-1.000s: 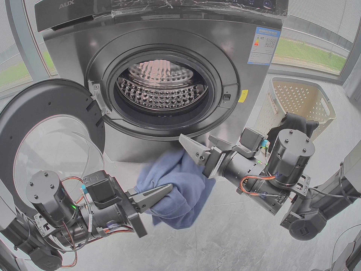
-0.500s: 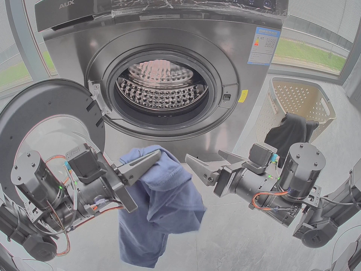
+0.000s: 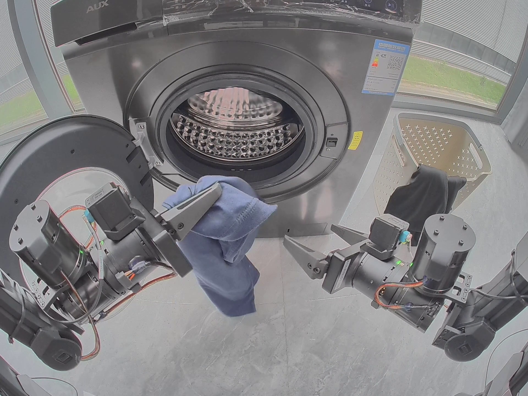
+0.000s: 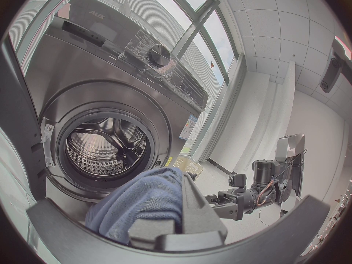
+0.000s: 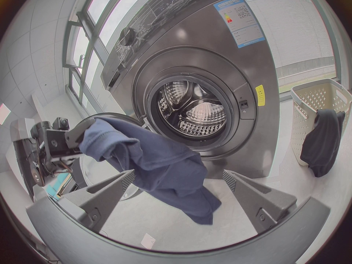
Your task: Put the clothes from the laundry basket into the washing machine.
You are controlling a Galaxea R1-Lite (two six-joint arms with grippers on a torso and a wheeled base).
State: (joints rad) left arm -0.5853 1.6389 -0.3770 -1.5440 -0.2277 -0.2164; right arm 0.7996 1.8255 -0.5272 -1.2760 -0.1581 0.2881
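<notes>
1. Left gripper (image 3: 212, 196): jaws clamped on blue garment (image 3: 228, 259), which hangs along 12-to-6.
2. Washing machine drum (image 3: 236, 133) is near, at 1 o'clock from the left jaws.
3. Right gripper (image 3: 309, 236): jaws apart, empty.

Grey tiled floor (image 3: 341, 353) carries the front-loading washing machine (image 3: 236, 56), door swung open, and the beige laundry basket (image 3: 434, 141) standing just beside it on the right.
</notes>
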